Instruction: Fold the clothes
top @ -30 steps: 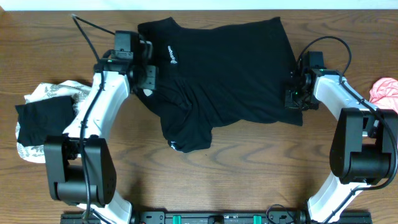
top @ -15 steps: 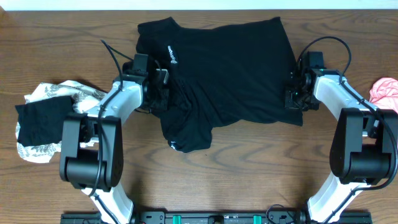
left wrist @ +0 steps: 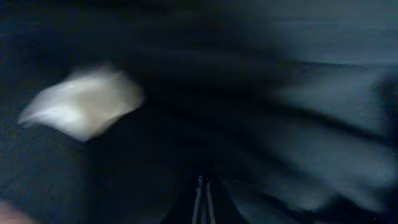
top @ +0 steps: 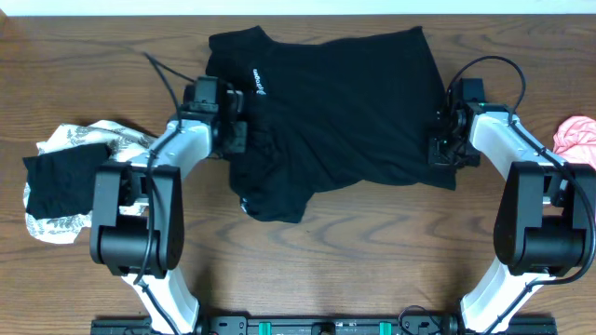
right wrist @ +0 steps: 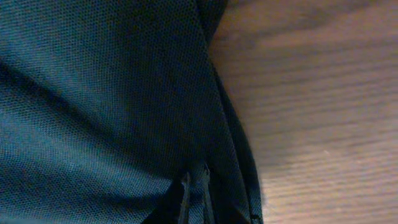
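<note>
The clothes' main piece, a large black shirt with small white lettering, lies spread across the far middle of the table. My left gripper is shut on a fold at the shirt's left side. The blurred left wrist view shows the jaws pressed together in black fabric, with a pale patch to the left. On the shirt's right edge my right gripper is shut. In the right wrist view its jaws pinch a thin layer of the black cloth beside bare wood.
A white leaf-print garment lies crumpled at the left with a small black piece on top. A pink garment shows at the right edge. Bare wooden table lies in front of the shirt.
My left gripper moved down onto the shirt's left side and closed on the fabric. The shirt's lower left flap has been pulled slightly up and left. The right arm has stayed still.
</note>
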`<state>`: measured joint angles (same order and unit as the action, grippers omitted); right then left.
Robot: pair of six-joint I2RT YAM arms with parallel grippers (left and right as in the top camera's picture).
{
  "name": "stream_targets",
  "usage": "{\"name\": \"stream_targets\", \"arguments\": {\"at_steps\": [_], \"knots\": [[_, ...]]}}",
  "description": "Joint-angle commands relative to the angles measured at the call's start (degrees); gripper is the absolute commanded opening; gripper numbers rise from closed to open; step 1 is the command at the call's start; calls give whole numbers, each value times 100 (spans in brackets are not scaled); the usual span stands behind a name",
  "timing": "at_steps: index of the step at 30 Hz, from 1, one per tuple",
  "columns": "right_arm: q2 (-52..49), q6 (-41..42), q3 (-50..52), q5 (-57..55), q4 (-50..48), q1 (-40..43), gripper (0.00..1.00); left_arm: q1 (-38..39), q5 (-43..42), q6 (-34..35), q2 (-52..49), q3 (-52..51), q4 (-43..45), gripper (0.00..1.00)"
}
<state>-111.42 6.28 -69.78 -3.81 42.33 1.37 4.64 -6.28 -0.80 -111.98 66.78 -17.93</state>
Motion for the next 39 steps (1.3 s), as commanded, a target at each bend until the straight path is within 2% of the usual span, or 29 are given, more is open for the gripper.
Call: {"name": "stream_targets", "arguments": {"at_steps": [1,8,11,14,15,16,18,23,26,29,33,34,37,39], "knots": [[52,11,2,-544,37,7,8,-579,898,291,-396,-50,-101,6],[52,35,2,-695,0,15,8,-859,669,286,-365,271,-302,10],[52,35,2,-693,-2,15,11,-841,557,284,-173,411,-479,13],[59,37,-11,-673,-2,24,22,-844,197,286,212,505,-634,17],[79,35,-33,-592,24,31,24,-844,15,286,409,522,-699,25],[125,0,-74,-352,55,35,28,-841,-162,289,640,531,-793,29],[315,-249,-118,197,50,44,41,-841,-520,313,1099,531,-1034,39],[1222,-271,-149,520,0,50,67,-754,-1123,328,2111,531,-1906,47],[1705,-133,-149,538,57,48,78,-474,-1147,326,2459,529,-2415,47],[1976,116,-149,549,184,48,76,11,-1147,323,2529,522,-2962,47],[2041,229,-146,1036,511,42,64,737,-1104,376,2514,109,-3209,47],[2031,229,-146,1137,584,35,59,863,-1104,437,2511,-31,-3217,47],[1998,295,-144,1226,772,-31,30,1163,-1106,581,2509,-625,-3117,47],[1991,313,-140,1255,811,-74,21,1248,-1104,586,2509,-1069,-2848,47]]}}
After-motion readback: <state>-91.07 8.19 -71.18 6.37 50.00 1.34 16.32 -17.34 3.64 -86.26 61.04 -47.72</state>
